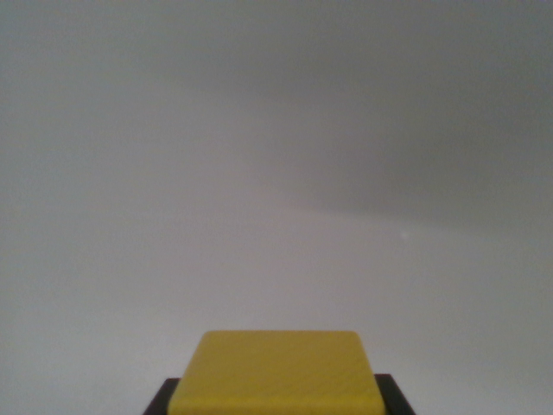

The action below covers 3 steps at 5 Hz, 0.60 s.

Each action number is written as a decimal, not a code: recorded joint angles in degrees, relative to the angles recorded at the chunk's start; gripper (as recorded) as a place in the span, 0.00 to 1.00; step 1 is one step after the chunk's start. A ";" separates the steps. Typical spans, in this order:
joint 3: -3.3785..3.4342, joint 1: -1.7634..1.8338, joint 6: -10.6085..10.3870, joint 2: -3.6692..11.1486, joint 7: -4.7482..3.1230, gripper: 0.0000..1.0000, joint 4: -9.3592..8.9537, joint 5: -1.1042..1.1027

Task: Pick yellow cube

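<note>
Plain grey fills almost the whole wrist view, a smooth, featureless surface (276, 173) with a soft darker band of shadow slanting across its upper right; whether it is a worktop or a wall cannot be told from this angle. At the bottom edge sits the end effector (276, 399), of which only two dark, near-black pieces show, one poking out at the wrist view's left of the block and one at the wrist view's right. Between them is the yellow cube with rounded corners and a matte, faintly textured face (278, 372), centred low in the frame and cut off by the bottom edge. The dark pieces lie tight against the cube's two sides, so the end effector appears to pinch the cube between them. The cube's broad face points toward the camera, level but slanting away, narrower at its far edge.
</note>
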 joint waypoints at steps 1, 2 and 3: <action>0.00 0.00 0.00 0.00 0.00 1.00 0.00 0.00; -0.04 -0.02 2.73 -0.89 0.14 1.00 1.84 -0.05; -0.04 -0.02 2.73 -0.89 0.14 1.00 1.84 -0.05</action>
